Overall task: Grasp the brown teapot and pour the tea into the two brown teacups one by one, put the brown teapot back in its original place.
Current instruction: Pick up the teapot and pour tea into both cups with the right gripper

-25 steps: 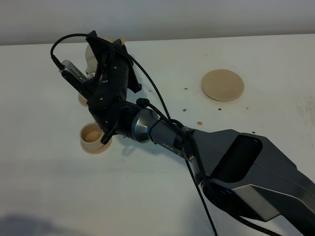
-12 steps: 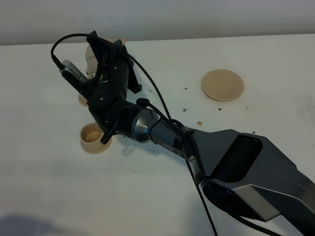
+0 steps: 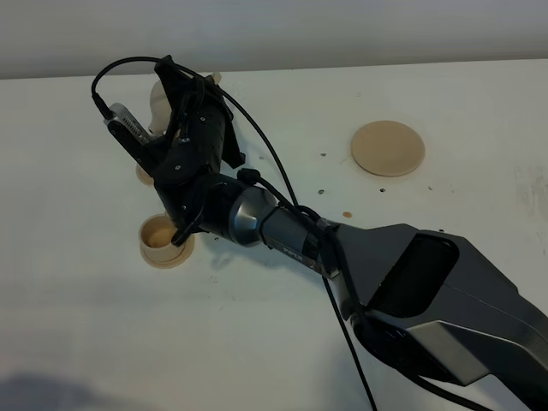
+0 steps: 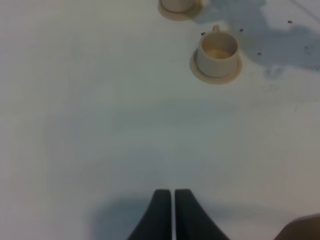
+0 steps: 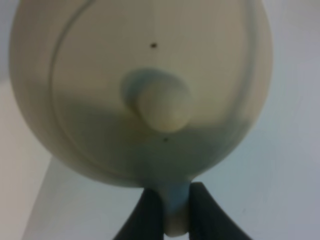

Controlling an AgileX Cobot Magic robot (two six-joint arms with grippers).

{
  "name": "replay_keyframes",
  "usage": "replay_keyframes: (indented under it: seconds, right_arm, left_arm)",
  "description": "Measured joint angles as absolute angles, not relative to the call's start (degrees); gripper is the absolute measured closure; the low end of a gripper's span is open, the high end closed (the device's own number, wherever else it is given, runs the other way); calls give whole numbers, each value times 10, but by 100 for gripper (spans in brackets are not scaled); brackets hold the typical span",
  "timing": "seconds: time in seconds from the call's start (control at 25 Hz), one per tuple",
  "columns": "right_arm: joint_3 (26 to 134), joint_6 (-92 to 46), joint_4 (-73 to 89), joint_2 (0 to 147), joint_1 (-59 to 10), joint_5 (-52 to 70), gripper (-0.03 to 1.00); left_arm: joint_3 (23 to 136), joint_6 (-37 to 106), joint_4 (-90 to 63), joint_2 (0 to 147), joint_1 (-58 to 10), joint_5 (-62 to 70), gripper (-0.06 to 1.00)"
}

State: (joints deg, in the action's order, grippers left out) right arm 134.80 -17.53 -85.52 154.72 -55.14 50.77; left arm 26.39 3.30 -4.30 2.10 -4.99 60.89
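Observation:
My right gripper (image 3: 184, 98) reaches across to the far left of the table and is shut on the loop handle of the brown teapot (image 3: 157, 103), holding it in the air. In the right wrist view the teapot (image 5: 140, 90) fills the frame, lid knob towards the camera, its handle between the fingers (image 5: 150, 215). One brown teacup (image 3: 161, 238) stands on its saucer in front of the arm. The other teacup (image 3: 144, 174) is mostly hidden behind the gripper. Both cups show in the left wrist view, the near one (image 4: 217, 52) and the far one (image 4: 179, 6). My left gripper (image 4: 172, 200) is shut and empty, low over bare table.
The round tan coaster (image 3: 388, 147) lies bare at the back right of the white table (image 3: 445, 103). Small dark specks are scattered near it. The right arm's body (image 3: 411, 291) crosses the middle and front right of the table.
The right gripper with the teapot has shifted very slightly to the right. The cups and coaster have not moved.

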Motion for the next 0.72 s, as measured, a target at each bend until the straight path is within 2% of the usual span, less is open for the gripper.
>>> replay_keyframes:
  seconds: [0.4, 0.72]
  right_arm:
    - [1348, -282, -699, 1488, -540, 510, 86]
    - [1348, -418, -491, 1436, -520, 523, 86]
  left_arm:
    - [264, 33, -43, 21, -50, 609, 96]
    - [264, 33, -43, 21, -50, 609, 96]
